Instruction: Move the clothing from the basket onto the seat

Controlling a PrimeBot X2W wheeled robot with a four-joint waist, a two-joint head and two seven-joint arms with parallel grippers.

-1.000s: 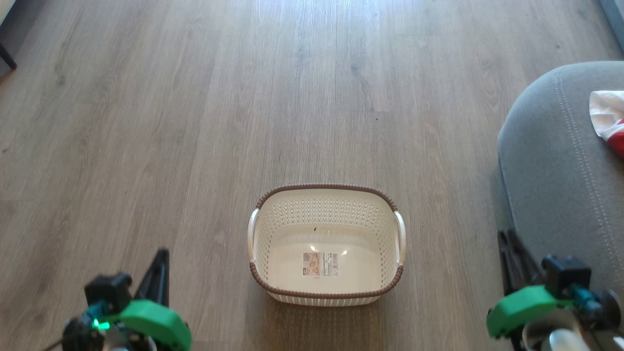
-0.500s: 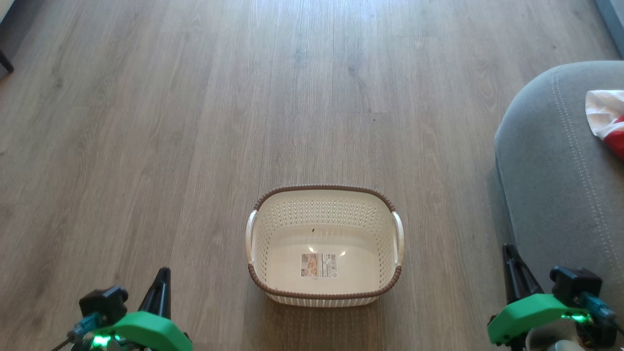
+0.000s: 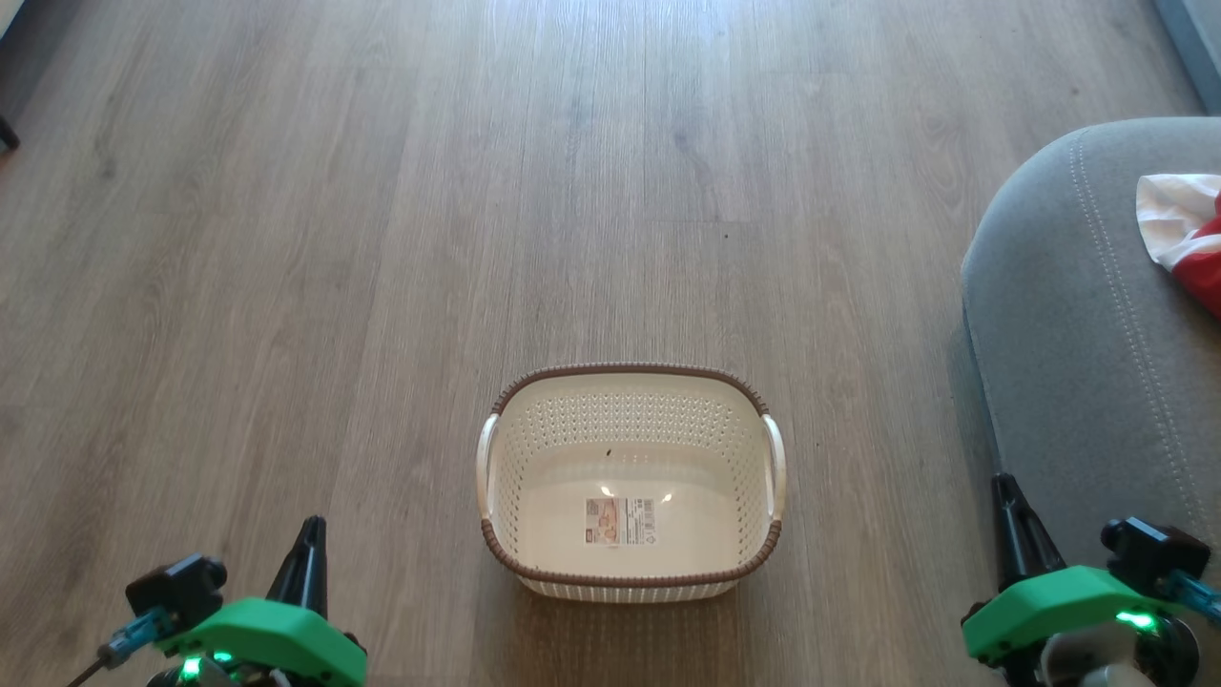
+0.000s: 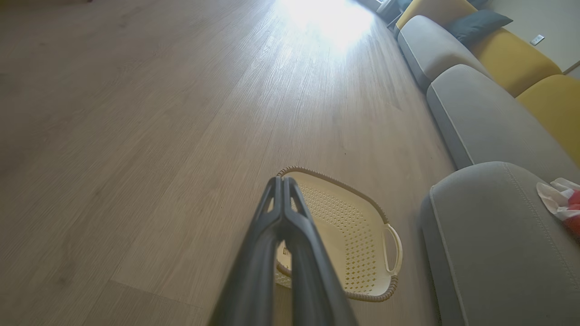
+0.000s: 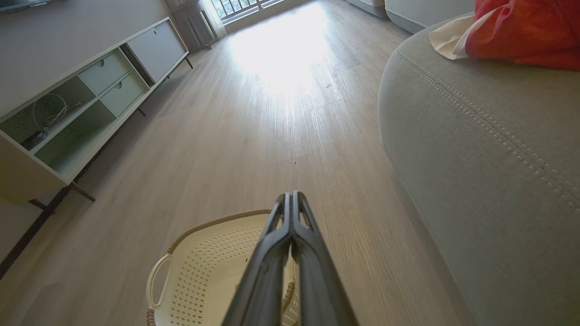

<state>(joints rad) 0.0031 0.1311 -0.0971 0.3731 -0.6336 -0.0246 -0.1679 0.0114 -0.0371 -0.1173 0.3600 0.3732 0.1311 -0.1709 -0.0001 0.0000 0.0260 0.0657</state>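
We see wide wooden floor (image 3: 382,239) open ahead of and to the left of the basket (image 3: 630,420), which stands on it between our two arms. A strip of bare floor separates the basket's right handle from the rounded corner of the seat (image 3: 1078,334). The clothing (image 3: 1183,229) lies on the seat near its far right edge, red with a pale panel, well apart from the basket, whose bottom shows a label sticker (image 3: 620,520).

Our left gripper (image 3: 311,534) sits low at the left, fingers pressed together and pointing forward, holding nothing. Our right gripper (image 3: 1006,491) mirrors it at the right, fingers likewise together and holding nothing, just beside the seat's front edge.

In the right wrist view a low cabinet (image 5: 90,90) lines the far side of the floor. In the left wrist view further grey cushions and yellow cushions (image 4: 512,59) run on beyond the seat.
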